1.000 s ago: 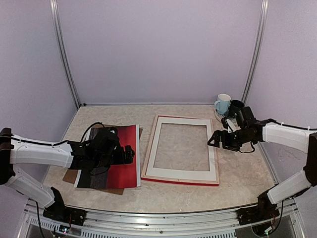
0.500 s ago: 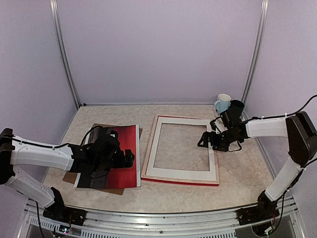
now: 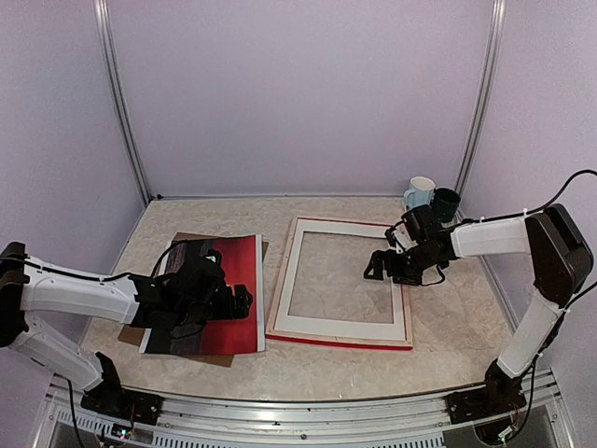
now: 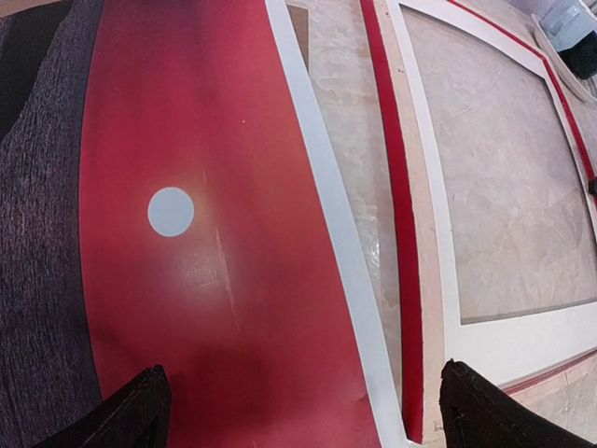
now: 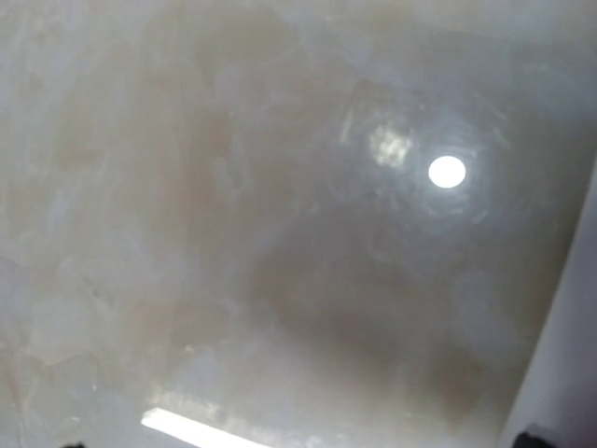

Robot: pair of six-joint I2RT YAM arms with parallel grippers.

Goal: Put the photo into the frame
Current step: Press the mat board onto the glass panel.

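Taking stock, the first clerk reads out: "Item, the photo (image 3: 244, 271): flat on a brown backing board (image 3: 138, 332), left half of the table (image 3: 448, 345), just beside the frame (image 3: 338, 342) and not in it. Item, left gripper (image 3: 238, 301): low over the photo's right part, fingers (image 4: 131, 418) spread to the full, nothing held."

The second clerk answers: "Entered. Item, right gripper (image 3: 376, 269): over the frame's right side, jaws likewise wide, empty. A pale mug (image 3: 420, 196) and a dark mug (image 3: 446, 202) at the far right corner (no part in the job). Step in hand?"

"By the look of it, the reach for the photo; no grasp made yet."

"Next move calls for?"

"The sheet lies flat, so an edge needs lifting or sliding clear of the board before the fingers can close on it, probably the white-bordered edge nearest the frame. Then a level carry across, and the photo set square in the opening, where only table shows."
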